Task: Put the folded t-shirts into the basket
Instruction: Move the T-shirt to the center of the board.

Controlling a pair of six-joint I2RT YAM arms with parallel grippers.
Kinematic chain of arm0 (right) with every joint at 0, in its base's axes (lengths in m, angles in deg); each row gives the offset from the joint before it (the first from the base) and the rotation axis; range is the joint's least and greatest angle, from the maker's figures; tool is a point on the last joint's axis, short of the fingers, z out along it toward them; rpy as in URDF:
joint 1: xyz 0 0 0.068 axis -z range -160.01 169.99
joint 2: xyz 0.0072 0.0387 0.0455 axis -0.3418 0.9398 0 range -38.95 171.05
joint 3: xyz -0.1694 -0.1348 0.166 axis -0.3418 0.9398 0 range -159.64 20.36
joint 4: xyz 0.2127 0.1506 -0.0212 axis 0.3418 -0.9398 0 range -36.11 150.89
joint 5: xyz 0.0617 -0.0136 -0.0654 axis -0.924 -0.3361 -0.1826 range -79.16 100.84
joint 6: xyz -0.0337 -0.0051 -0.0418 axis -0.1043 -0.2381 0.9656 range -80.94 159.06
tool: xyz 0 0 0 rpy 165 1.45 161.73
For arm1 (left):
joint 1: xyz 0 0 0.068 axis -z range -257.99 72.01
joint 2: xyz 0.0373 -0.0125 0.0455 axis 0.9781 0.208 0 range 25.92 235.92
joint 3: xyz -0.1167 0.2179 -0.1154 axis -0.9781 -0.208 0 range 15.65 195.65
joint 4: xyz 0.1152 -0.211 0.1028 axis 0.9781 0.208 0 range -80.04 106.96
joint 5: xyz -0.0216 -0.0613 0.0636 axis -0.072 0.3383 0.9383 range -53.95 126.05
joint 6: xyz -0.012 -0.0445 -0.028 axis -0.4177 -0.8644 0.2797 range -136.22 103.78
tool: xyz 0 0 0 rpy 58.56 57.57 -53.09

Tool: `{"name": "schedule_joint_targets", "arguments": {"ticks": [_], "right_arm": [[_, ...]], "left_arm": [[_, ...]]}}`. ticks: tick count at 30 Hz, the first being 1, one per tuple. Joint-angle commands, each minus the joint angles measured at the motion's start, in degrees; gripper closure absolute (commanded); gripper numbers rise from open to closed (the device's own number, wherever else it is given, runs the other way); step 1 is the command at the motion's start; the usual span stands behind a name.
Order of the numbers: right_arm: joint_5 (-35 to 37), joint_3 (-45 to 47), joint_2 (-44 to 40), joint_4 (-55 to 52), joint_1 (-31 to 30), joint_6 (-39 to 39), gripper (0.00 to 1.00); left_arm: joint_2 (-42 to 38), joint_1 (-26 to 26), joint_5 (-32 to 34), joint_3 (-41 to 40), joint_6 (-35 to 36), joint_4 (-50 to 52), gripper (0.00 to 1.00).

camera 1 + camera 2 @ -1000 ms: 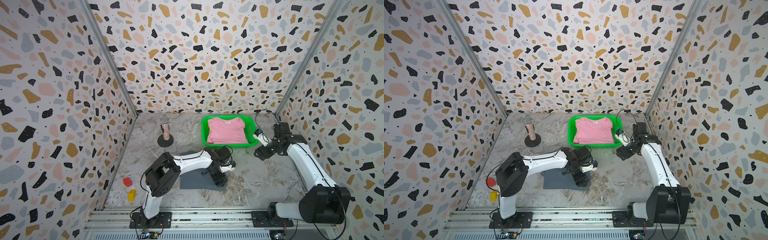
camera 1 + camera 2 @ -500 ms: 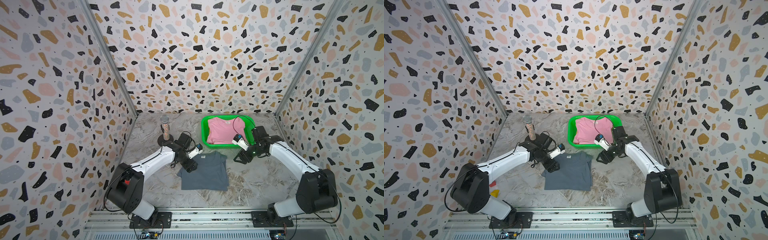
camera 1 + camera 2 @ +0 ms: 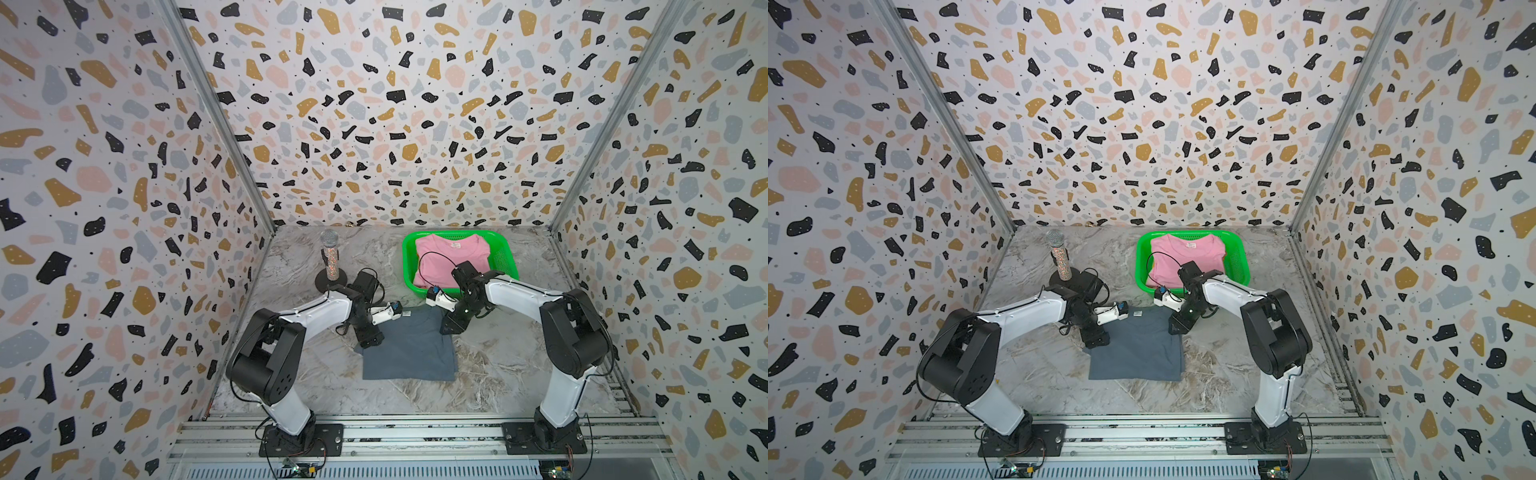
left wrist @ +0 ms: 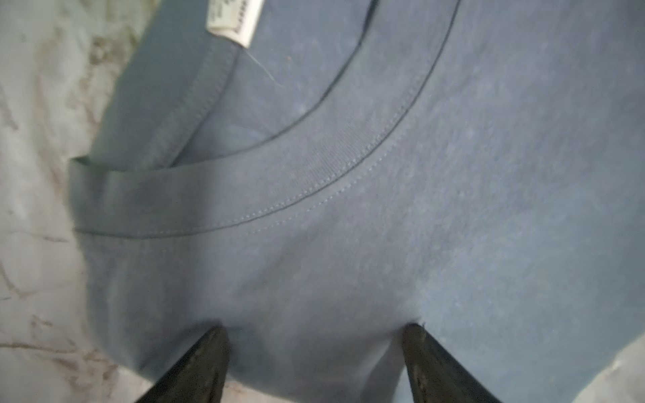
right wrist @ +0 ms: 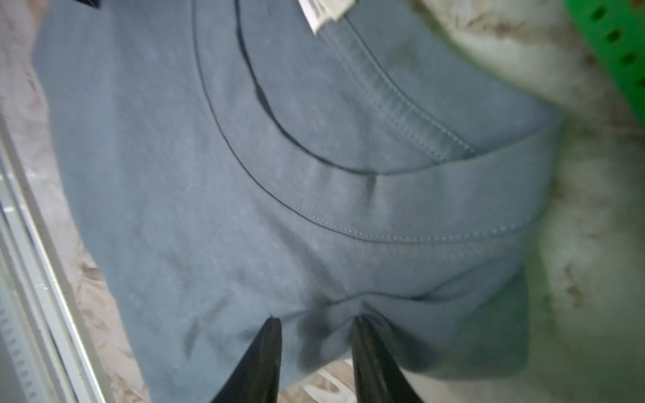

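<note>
The grey-blue shirt [image 3: 409, 349] lies flat just in front of the green basket [image 3: 505, 254], which holds the pink shirt [image 3: 446, 257]. Its white neck label [image 4: 234, 21] is too blurred to read. The left gripper [image 4: 314, 363] stands spread on the cloth; the right gripper [image 5: 316, 352] is narrowed, bunching a fold

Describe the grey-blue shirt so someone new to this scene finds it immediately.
Start at the green basket by the back wall; the grey-blue t-shirt lies flat on the marbled table just in front of it, between the two arms. Unlike the pink shirt, it lies outside the basket.
</note>
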Motion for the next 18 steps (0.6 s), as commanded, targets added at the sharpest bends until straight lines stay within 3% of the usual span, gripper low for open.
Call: {"name": "schedule_joint_targets", "arguments": {"ticks": [1, 8, 14, 18], "right_arm": [[9.01, 0.22, 0.25, -2.37, 0.03, 1.93, 0.64], [18.33, 6.04, -2.9, -2.18, 0.07, 3.23, 0.7], [17.32, 12.74, -9.52, -3.86, 0.06, 3.16, 0.73], [15.58, 14.44, -13.92, -5.33, 0.27, 3.92, 0.71]], "left_arm": [[-0.72, 1.46, 1.42, -2.36, 5.27, 2.38, 0.19], [-1.99, 7.01, 2.61, -4.29, 4.01, 5.12, 0.2], [-5.34, 13.09, 2.3, -6.24, 0.16, 5.7, 0.2], [-8.63, 14.23, 0.42, -6.12, -3.54, 5.67, 0.18]]}}
